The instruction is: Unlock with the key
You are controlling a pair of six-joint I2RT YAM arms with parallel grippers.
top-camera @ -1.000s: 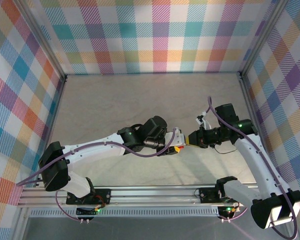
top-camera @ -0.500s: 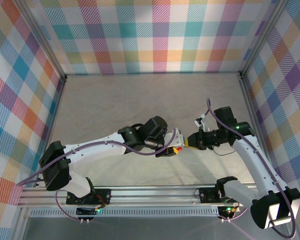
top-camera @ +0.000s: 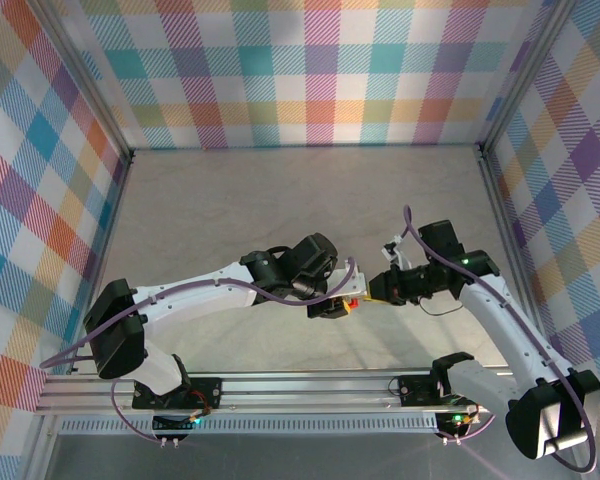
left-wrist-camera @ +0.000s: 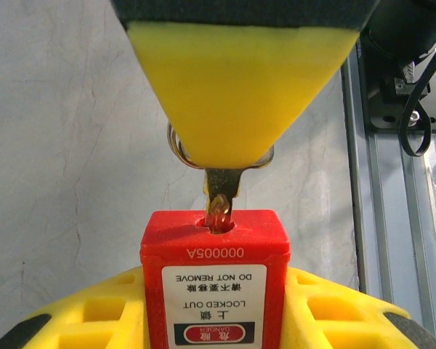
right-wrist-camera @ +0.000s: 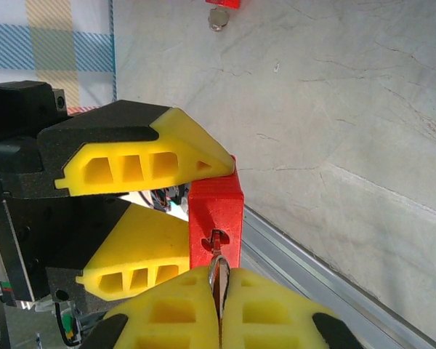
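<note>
My left gripper is shut on a red padlock with a white "DO NOT REMOVE" label, held above the table's front middle. The padlock points its keyhole face at the right arm. The brass key has its blade in the keyhole. My right gripper is shut on the key's bow, its yellow fingers nearly touching the lock. In the right wrist view the padlock sits between the left gripper's yellow fingers.
An aluminium rail runs along the near edge, just below the lock. Plaid walls enclose the beige table on three sides. A small red and metal object lies farther out on the table.
The right gripper has moved slightly left and down with the key, keeping pace with the padlock. The left arm has shifted slightly left and down with the lock.
</note>
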